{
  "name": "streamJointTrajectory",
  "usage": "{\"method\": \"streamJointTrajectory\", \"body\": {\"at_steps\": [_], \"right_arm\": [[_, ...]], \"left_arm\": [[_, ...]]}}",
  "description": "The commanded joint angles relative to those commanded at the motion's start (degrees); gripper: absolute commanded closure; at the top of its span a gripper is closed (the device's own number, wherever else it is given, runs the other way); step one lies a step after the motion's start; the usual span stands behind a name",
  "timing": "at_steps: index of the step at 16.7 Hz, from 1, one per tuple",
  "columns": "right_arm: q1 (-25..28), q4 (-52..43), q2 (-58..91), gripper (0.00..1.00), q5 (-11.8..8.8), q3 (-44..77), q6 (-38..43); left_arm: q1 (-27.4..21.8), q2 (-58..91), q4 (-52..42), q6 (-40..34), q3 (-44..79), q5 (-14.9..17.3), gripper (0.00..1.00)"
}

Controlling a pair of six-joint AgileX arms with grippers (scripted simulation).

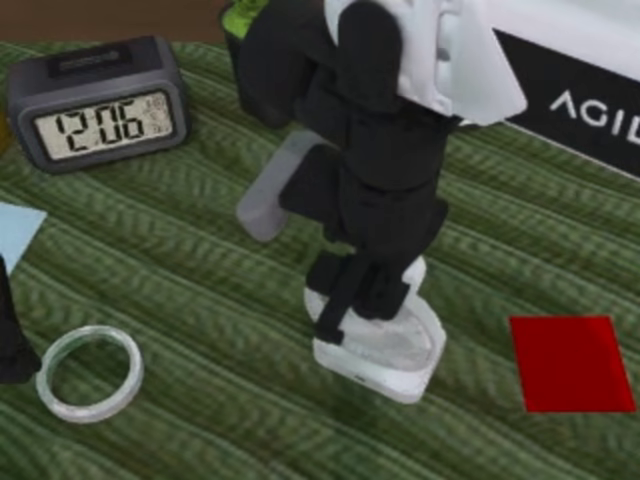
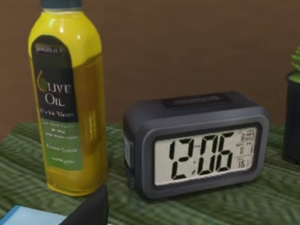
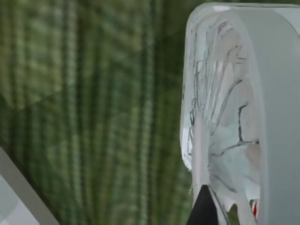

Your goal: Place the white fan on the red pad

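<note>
My right gripper (image 1: 362, 300) is down on the white fan (image 1: 385, 350) and its fingers close around the fan's upper part. The fan stands near the table middle, its broad face running diagonally, well apart from the red pad (image 1: 572, 362) at the right. Only the right wrist view shows the grille (image 3: 225, 126) closely. Only the left wrist view shows the olive oil bottle (image 2: 70, 103) beside the digital clock (image 2: 197, 145). I cannot tell the state of my left gripper (image 1: 12, 350), at the left edge.
</note>
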Motion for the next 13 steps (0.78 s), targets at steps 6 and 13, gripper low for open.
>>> {"method": "streamJointTrajectory", "body": {"at_steps": [6, 13], "right_arm": [[-2.3, 0.2, -1.6, 1.0, -0.1, -2.6, -3.9], [-14.8, 2.2, -12.1, 1.0, -0.3, -15.5, -30.5]], "left_arm": [[0.0, 0.0, 0.0, 0.0, 0.0, 0.0, 0.0], [0.0, 0.0, 0.0, 0.0, 0.0, 0.0, 0.0]]}}
